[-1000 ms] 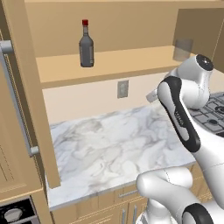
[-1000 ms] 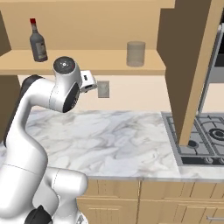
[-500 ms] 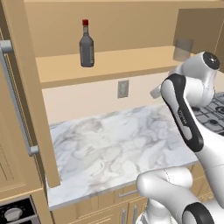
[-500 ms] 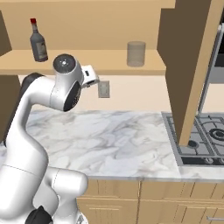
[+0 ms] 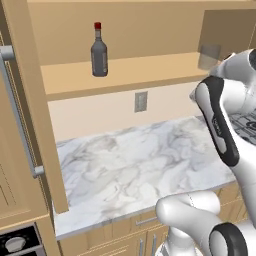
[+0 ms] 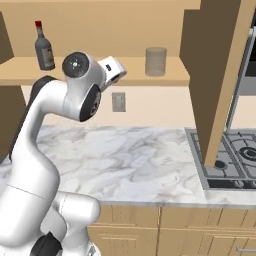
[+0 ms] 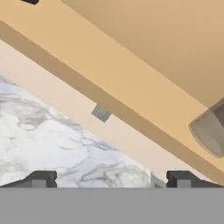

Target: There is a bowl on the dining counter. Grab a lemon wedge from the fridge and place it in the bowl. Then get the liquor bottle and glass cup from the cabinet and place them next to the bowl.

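1. Raised a little since the earlier frames, the white arm (image 6: pixel 75 100) now has its elbow joint level with the cabinet shelf in the right base view, and in the left base view its upper link stands higher against the right side of the cabinet; bottle, cup and the rest of the scene lie as before.
2. Surface (image 5: pixel 145 165): grey-veined white marble over wooden drawers, running from the tall wooden panel on the left to the stove.
3. Cabinet shelf (image 6: pixel 130 75): open, light wood, above the surface.
4. Stove (image 6: pixel 235 155): dark gas hob, set at the right end of the surface.
5. Hand (image 7: pixel 111 179): two dark fingertips well apart, nothing between them; aimed at the back wall below the shelf, with the view rolled.
6. Liquor bottle (image 5: pixel 99 51): dark glass, red cap, upright on the left part of the shelf.
7. Glass cup (image 6: pixel 155 61): clear, upright on the right part of the shelf, well apart from the bottle; in the hand view it shows at the right edge.
8. Wall outlet (image 6: pixel 118 101): grey plate on the back wall, between shelf and surface.
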Controlling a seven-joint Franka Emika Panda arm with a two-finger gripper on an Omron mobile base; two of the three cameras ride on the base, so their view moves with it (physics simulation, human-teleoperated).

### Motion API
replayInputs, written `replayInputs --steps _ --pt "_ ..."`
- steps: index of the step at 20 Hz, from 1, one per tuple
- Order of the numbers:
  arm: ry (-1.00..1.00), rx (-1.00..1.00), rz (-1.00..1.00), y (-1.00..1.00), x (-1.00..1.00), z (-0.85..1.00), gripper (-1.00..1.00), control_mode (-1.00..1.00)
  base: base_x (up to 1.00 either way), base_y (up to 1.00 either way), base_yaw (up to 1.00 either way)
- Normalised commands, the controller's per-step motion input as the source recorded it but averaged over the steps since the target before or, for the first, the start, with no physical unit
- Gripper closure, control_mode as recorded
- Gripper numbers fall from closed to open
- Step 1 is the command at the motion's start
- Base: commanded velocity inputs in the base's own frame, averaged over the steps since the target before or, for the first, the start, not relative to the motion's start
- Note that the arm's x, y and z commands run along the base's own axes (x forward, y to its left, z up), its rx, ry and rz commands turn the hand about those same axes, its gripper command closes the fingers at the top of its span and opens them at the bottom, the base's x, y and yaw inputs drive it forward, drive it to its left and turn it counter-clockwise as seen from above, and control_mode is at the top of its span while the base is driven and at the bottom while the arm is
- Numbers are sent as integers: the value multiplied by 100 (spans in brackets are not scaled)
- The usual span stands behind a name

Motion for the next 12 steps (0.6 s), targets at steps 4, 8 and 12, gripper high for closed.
replayInputs --steps 4,8,12 --pt "-1 -17 -13 -38 2 64 -100 -100 0 0 0" --pt "0 -18 -23 -12 29 48 -100 -100 0 0 0" --pt "0 -19 -23 0 67 5 -100 -100 0 0 0"
